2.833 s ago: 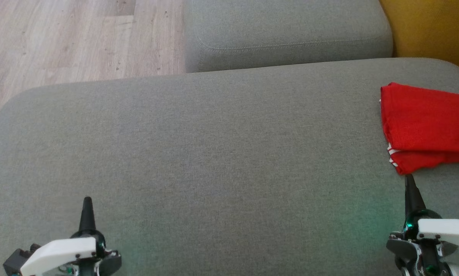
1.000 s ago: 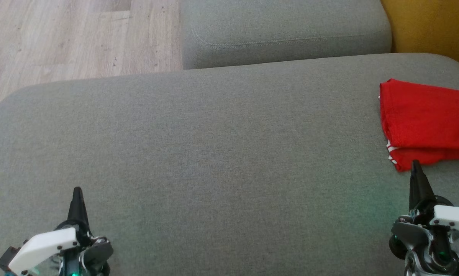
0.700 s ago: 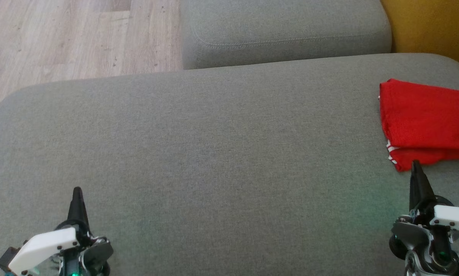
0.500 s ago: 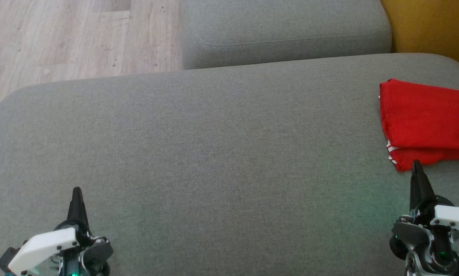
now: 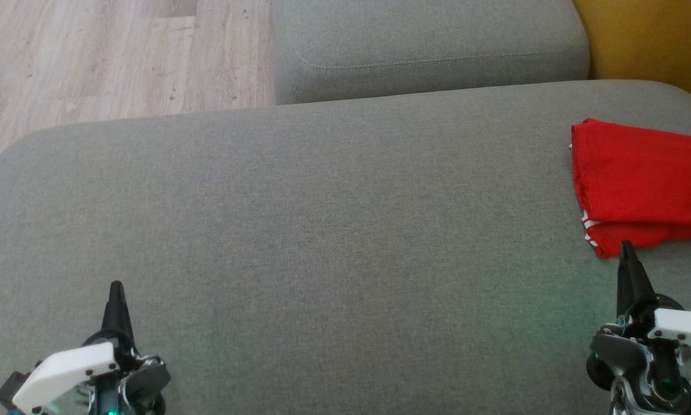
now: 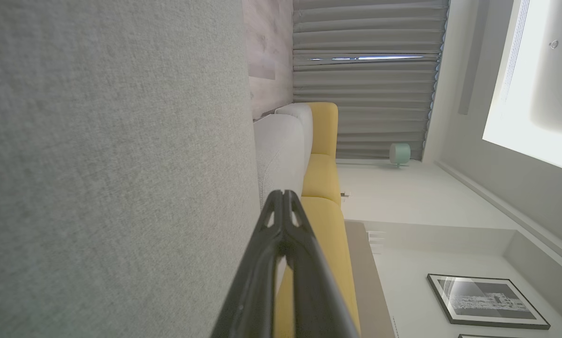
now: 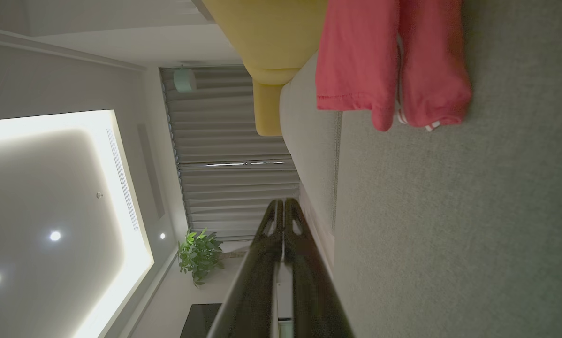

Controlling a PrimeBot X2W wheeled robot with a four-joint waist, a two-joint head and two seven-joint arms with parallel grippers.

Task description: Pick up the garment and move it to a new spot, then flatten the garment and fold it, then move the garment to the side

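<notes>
Both grippers are pinched fully shut with nothing in them. Red garment (image 5: 639,178) sits folded at the far right end of the grey seat cushion (image 5: 322,230), running off the right edge of my head view, long side lying left-to-right. Right gripper (image 5: 626,248) points at its near corner, just short of it going by the wrist view. Left gripper (image 5: 115,286) is well apart at the other end. If it needs more nudging, I reckon that's a right-arm job, reaching forward.
</notes>
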